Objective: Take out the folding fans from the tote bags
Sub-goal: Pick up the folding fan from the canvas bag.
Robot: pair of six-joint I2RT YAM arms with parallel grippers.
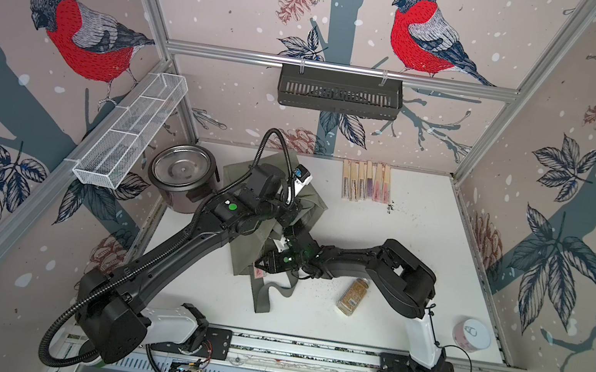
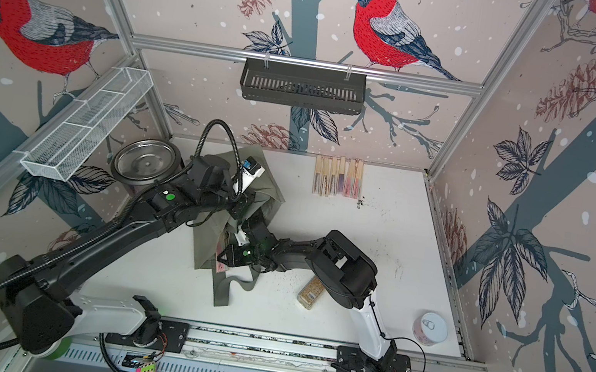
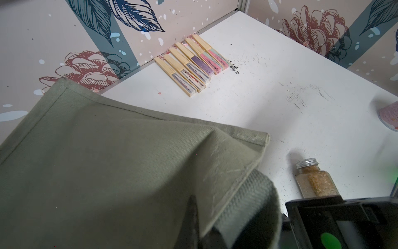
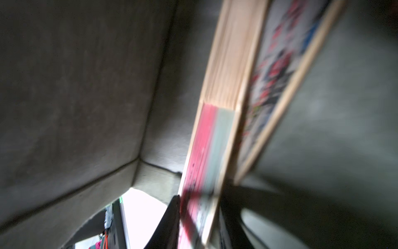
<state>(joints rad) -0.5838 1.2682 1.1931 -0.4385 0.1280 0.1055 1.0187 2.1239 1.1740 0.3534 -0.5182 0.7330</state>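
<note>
The olive-grey tote bag (image 1: 247, 256) lies crumpled at mid-table, seen in both top views (image 2: 205, 249). My left gripper (image 3: 200, 217) is shut on a fold of its fabric (image 3: 107, 151) and holds that side lifted. My right gripper (image 1: 263, 264) reaches into the bag's mouth. Inside, its part-open jaws (image 4: 200, 215) are at a folding fan (image 4: 206, 151) with a pink and pale green leaf. A second fan (image 4: 275, 75) with a patterned leaf lies against it. Several more folding fans (image 1: 366, 181) lie in a row by the back wall, also in the left wrist view (image 3: 191, 62).
A steel pot (image 1: 181, 172) stands left of the bag. A glass spice jar (image 1: 351, 296) lies right of my right gripper, with a pink can (image 1: 471, 334) near the right wall. The bag's straps (image 1: 267, 295) trail toward the front. A white wire basket (image 1: 131, 128) hangs on the left wall.
</note>
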